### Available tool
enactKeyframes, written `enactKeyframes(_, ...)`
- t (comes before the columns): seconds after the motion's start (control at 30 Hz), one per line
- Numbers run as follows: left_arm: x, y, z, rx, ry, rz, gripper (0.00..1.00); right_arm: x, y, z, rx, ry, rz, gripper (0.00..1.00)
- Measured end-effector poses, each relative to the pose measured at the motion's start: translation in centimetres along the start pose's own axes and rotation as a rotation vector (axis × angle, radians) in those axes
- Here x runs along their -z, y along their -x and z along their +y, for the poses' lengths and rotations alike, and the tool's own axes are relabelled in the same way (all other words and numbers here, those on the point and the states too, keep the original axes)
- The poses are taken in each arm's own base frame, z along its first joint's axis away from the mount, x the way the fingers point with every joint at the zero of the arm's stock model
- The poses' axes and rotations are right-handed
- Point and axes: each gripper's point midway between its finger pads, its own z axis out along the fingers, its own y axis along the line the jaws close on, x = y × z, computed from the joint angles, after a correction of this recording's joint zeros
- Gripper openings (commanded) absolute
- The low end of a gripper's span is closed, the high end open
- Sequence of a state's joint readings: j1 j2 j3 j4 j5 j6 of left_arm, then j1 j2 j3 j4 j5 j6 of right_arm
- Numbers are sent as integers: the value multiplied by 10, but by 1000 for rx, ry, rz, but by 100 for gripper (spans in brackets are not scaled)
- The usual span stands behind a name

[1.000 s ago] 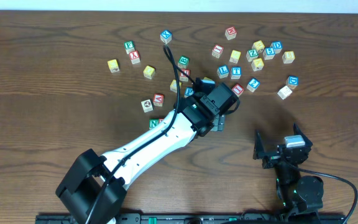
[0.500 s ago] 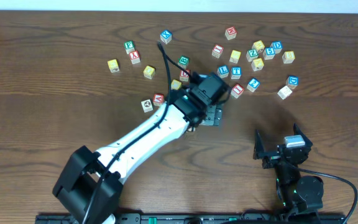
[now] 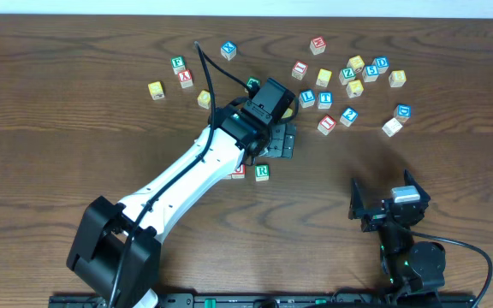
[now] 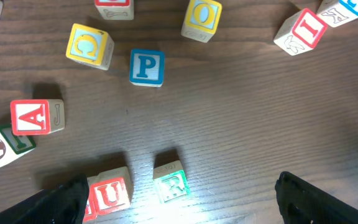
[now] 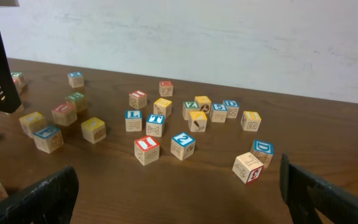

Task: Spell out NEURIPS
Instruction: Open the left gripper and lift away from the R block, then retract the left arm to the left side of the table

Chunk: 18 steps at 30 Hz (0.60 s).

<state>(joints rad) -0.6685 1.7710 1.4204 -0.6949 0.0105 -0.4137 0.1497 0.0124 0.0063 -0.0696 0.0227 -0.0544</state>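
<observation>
At the near edge of the table, the right gripper [image 3: 385, 204] sits parked with its jaws wide apart and nothing between them. It stands well apart from every cube.

Further in, mid-table, the left gripper [image 3: 279, 144] hangs low over the wood, jaws spread and empty. Just below its fingers lies the green R cube [image 4: 169, 183], and the red U cube [image 4: 109, 193] sits just beside it on the left. The arm hides anything further left.

Judgement: the row appears built as far as R, so the step in hand is fetching the next letter, I.

Beyond the row lies the blue P cube [image 4: 146, 67], apart from its neighbours and open to a grasp from above. A tilted cube that looks like a red I [image 4: 304, 28] stands close to another cube, so the fingers must straddle it alone.

Bare wood to the right of R leaves room for three more letters. The far scatter lies close to the table's back edge.
</observation>
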Motion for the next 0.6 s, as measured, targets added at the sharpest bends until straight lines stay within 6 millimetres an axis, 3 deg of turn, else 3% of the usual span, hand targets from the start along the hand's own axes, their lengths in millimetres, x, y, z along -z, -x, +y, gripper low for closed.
enactKeyframes(0.4,0,2,3,-47,-4,2,94,0,0,0,0,0,0,99)
enactKeyframes(0.6,3,7,43,-41,9,58,95,0,0,0,0,0,0,99)
